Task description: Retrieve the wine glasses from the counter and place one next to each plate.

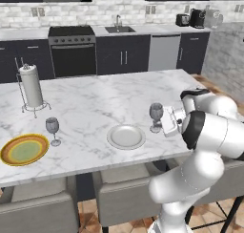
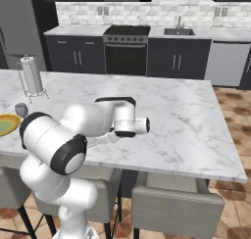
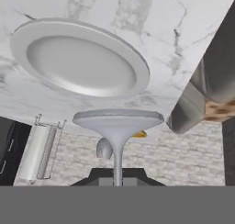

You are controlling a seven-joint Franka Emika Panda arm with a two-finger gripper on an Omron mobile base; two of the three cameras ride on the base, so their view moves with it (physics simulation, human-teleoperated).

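One wine glass (image 1: pixel 156 115) is held upright above the marble island, its foot just right of the white-grey plate (image 1: pixel 126 136). My gripper (image 1: pixel 160 123) reaches in from the right and is shut on its stem. In the hand view, which is rolled upside down, the glass foot (image 3: pixel 118 120) hangs above the marble beside the plate (image 3: pixel 78 60), and the stem runs down between my fingertips (image 3: pixel 117 177). The other wine glass (image 1: pixel 52 128) stands free beside the yellow-orange plate (image 1: pixel 24 149) at the island's left. The counter (image 1: pixel 143 30) with its sink runs along the back wall.
A paper-towel roll (image 1: pixel 31 86) on a wire stand sits at the island's back left. Grey stools (image 1: pixel 121 198) are tucked under the near edge. A black stove (image 1: pixel 72 48) and dark cabinets line the far wall, with small appliances (image 1: pixel 198 18) at the counter's right end.
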